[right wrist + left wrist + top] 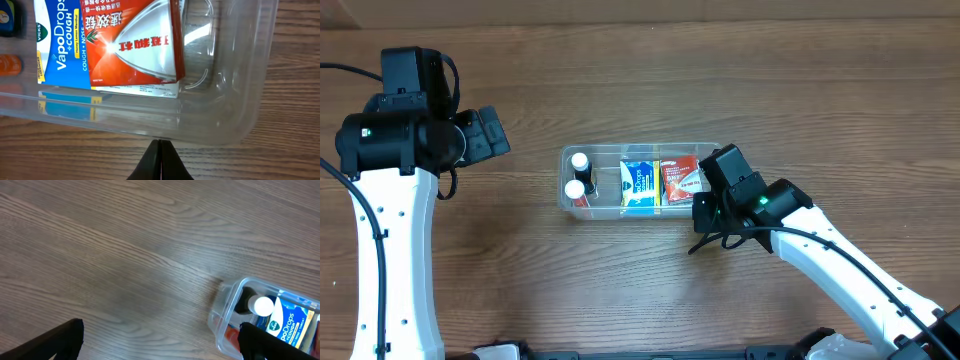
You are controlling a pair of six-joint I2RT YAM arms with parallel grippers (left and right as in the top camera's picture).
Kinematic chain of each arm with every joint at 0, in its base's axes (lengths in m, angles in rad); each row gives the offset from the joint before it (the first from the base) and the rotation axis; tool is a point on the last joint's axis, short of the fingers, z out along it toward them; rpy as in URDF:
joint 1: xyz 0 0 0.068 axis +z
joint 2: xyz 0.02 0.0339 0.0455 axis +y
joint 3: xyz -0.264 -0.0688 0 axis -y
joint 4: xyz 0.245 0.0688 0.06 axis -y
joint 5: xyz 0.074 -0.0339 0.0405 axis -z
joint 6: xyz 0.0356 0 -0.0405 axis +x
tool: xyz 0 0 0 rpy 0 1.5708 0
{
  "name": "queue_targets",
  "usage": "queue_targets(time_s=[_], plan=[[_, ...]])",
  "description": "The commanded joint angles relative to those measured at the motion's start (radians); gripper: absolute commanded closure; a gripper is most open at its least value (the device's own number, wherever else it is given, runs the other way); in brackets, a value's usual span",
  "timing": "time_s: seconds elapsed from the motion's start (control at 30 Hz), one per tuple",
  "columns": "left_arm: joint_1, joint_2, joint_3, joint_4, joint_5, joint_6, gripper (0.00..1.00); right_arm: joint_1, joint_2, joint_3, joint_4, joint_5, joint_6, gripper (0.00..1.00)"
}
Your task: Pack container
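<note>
The clear container [610, 150] sits mid-table. It holds two white-capped bottles [580, 161] at its left end, a blue VapoDrops box [639, 185] and a red box [677, 178]. My right gripper [706, 208] is at the container's right end. In the right wrist view its fingers [160, 142] are shut and empty, with their tips against the outside of the container's near wall [240, 100]. The blue box [60, 40] and the red box [132, 45] lie inside. My left gripper [490, 133] is open and empty, left of the container [223, 312].
Bare wooden tabletop surrounds the container on all sides. An orange item [9, 64] lies at the container's left end. The white arms run down both sides of the overhead view.
</note>
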Motion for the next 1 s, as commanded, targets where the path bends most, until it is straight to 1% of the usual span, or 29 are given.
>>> queue_targets(time_s=[0.0, 0.03, 0.1, 0.13, 0.17, 0.2, 0.23, 0.27, 0.3, 0.33, 0.37, 0.43, 0.5, 0.57, 0.63, 0.73, 0.83, 0.87, 0.93, 0.97], plan=[[0.003, -0.002, 0.016, -0.007, 0.015, 0.016, 0.00, 0.006, -0.012, 0.006, 0.006, -0.003, 0.000, 0.96], [0.003, -0.002, 0.016, -0.008, 0.033, 0.023, 0.00, 0.006, -0.022, 0.015, 0.006, 0.004, 0.001, 0.96], [0.003, -0.002, 0.016, -0.001, 0.137, 0.122, 0.00, -0.014, -0.071, 0.066, 0.006, 0.049, 0.001, 0.92], [0.003, -0.002, 0.016, 0.006, 0.177, 0.150, 0.00, -0.035, -0.093, 0.094, 0.005, 0.073, 0.001, 0.86], [0.001, -0.002, 0.016, 0.014, 0.210, 0.171, 0.00, -0.060, -0.109, 0.118, 0.005, 0.090, 0.001, 0.60], [-0.005, -0.002, 0.016, 0.028, 0.237, 0.185, 0.00, -0.100, -0.122, 0.149, 0.006, 0.093, -0.005, 0.49], [-0.019, -0.002, 0.016, 0.044, 0.240, 0.185, 0.00, -0.156, -0.127, 0.188, 0.005, 0.080, -0.039, 0.46], [-0.037, -0.002, 0.016, 0.058, 0.237, 0.185, 0.00, -0.219, -0.126, 0.222, 0.006, 0.051, -0.093, 0.33], [-0.051, -0.002, 0.016, 0.069, 0.236, 0.189, 0.00, -0.251, -0.124, 0.233, 0.010, 0.039, -0.114, 0.17], [-0.061, -0.002, 0.016, 0.077, 0.236, 0.194, 0.00, -0.279, -0.124, 0.241, 0.013, 0.035, -0.127, 0.06], [-0.081, -0.001, 0.016, 0.096, 0.233, 0.195, 0.00, -0.346, -0.124, 0.246, 0.028, 0.029, -0.167, 0.00], [-0.109, 0.005, 0.016, 0.111, 0.224, 0.195, 0.00, -0.419, -0.123, 0.246, 0.034, 0.018, -0.229, 0.00], [-0.114, 0.013, 0.016, 0.103, 0.217, 0.195, 0.00, -0.460, -0.123, 0.246, 0.055, 0.019, -0.241, 0.00], [-0.114, 0.014, 0.016, 0.103, 0.206, 0.195, 0.00, -0.488, -0.124, 0.246, 0.087, 0.018, -0.247, 0.00], [-0.114, 0.014, 0.016, 0.106, 0.183, 0.202, 0.00, -0.502, -0.126, 0.247, 0.070, 0.017, -0.296, 0.00], [-0.114, 0.010, 0.016, 0.066, 0.177, 0.233, 0.00, -0.502, -0.140, 0.246, 0.021, 0.020, -0.280, 0.00], [-0.114, -0.032, 0.005, 0.035, 0.194, 0.238, 0.00, -0.502, -0.204, 0.228, -0.026, 0.053, -0.249, 0.00], [-0.115, -0.074, -0.022, 0.047, 0.202, 0.248, 0.00, -0.502, -0.259, 0.200, -0.027, 0.051, -0.246, 0.00], [-0.124, -0.275, -0.196, 0.146, 0.205, 0.246, 0.00, -0.488, -0.449, 0.072, 0.013, 0.051, -0.243, 0.00], [-0.127, -0.337, -0.253, 0.177, 0.208, 0.243, 0.00, -0.484, -0.504, 0.031, 0.026, 0.051, -0.243, 0.00]])
